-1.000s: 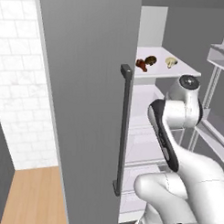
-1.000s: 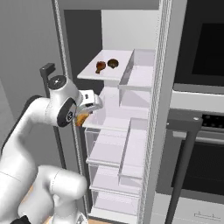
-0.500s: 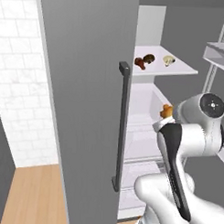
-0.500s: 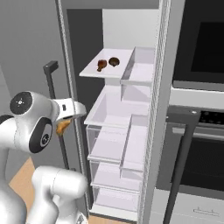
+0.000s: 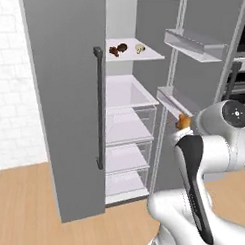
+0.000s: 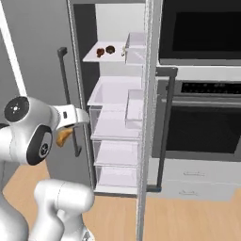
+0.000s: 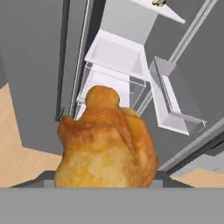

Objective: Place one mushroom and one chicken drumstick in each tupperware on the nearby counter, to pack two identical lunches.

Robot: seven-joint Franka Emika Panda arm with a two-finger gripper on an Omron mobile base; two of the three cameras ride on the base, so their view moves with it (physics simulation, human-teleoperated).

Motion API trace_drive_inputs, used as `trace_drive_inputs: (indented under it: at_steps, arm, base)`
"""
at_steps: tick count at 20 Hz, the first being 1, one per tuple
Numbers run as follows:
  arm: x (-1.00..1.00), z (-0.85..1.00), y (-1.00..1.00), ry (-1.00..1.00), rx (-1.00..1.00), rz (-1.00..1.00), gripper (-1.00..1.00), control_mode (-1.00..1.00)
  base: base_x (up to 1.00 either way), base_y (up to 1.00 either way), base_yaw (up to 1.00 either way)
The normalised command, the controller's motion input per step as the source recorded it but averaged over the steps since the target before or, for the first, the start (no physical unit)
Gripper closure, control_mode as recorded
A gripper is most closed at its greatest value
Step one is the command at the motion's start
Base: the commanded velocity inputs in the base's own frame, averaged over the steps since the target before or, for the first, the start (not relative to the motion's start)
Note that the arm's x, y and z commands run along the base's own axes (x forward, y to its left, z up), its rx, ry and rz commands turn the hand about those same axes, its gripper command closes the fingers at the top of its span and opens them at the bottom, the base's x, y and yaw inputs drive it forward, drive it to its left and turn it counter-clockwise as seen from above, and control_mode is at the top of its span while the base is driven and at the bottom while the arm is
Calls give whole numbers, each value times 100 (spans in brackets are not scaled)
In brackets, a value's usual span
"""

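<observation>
Golden-brown roasted chicken drumstick [image 7: 107, 142] held off the shelves; dark brown drumstick [image 5: 118, 49], dark brown mushroom and pale mushroom [image 5: 140, 47] lie on white top fridge shelf [image 5: 147, 56].

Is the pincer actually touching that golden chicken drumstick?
Touching. In the hand view the chicken drumstick sits pressed in the pincer, with no gap where it meets it.

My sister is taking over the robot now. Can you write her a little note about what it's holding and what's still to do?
Gripper: jaws shut on a chicken drumstick, carried in front of the open fridge.
Still on the top fridge shelf: a brown drumstick, a dark brown mushroom and a pale mushroom.
Done: one drumstick picked out of the fridge.
Left: take it to a tupperware on the counter, then fetch the rest so each holds one mushroom and one drumstick.
</observation>
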Motion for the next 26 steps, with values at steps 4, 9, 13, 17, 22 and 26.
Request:
trace_drive_inputs:
  at_steps: [4, 9, 13, 17, 22, 26]
  arm:
    - [0, 0, 0, 0, 0, 0, 100, 100]
    - [0, 0, 0, 0, 0, 0, 100, 100]
    - [0, 0, 0, 0, 0, 0, 100, 100]
    - [0, 0, 0, 0, 0, 0, 100, 100]
    - [0, 0, 0, 0, 0, 0, 100, 100]
    - [0, 0, 0, 0, 0, 0, 100, 100]
  base:
    - [-59, -7, -83]
    - [20, -73, -82]
    - [99, -100, -29]
    - [100, -100, 1]
    - [100, -93, 4]
    - [100, -72, 6]
